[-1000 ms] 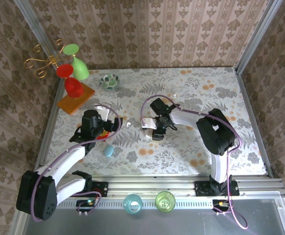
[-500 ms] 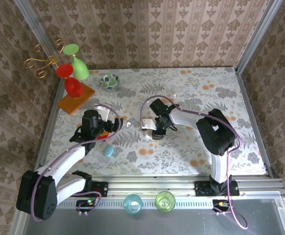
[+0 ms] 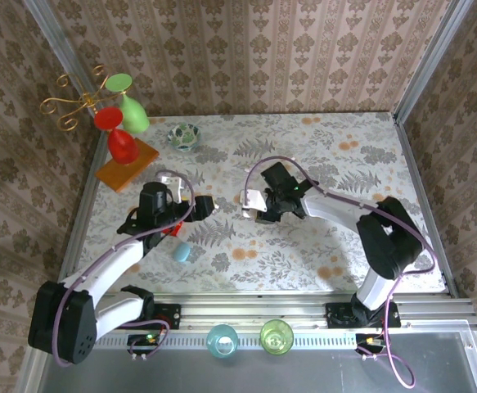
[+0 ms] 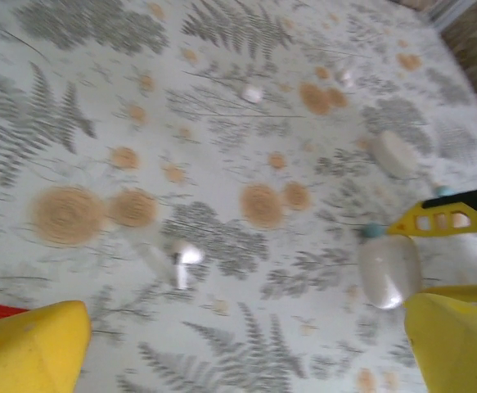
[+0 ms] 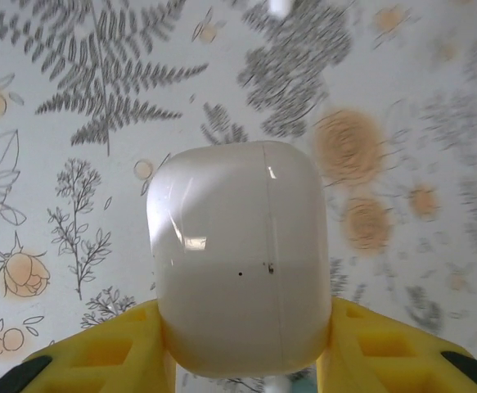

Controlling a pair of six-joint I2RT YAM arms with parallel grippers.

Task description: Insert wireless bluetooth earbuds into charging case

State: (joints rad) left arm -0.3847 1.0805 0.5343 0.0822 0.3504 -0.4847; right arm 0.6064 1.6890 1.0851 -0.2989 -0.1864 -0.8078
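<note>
A white charging case (image 5: 238, 254) is held in the right pincer (image 5: 242, 352), whose yellow fingers (image 5: 91, 356) are closed narrowly on its two sides at the near end, over the middle of the fern-and-flower-patterned table (image 3: 303, 254). The case is lifted off the table. The case is seen shut. A fine seam runs straight up the shell, away from the wrist, and the long axis is judged to lie the same way, pointing out beyond the fingertips. The shell is glossy, hard and rounded, so it is likely to be light and slippery. A hold across the flatter sides, as shown, is judged safer than one on the curved corners, and the lid should be left free of the fingers. The left pincer (image 4: 246, 336) is spread wide with nothing in it, well above the table to the left of the held case. One earbud (image 4: 185, 255) is seen lying on the table ahead of it, small and pale, apart from the case. A second pale piece (image 4: 252, 94), probably another earbud, lies farther off. The view is blurred, but the nearer earbud's stem appears to run toward the camera. Earbuds are expected to be very light, smooth and easily flicked away, so a gentle closing across the stem is advised.
</note>
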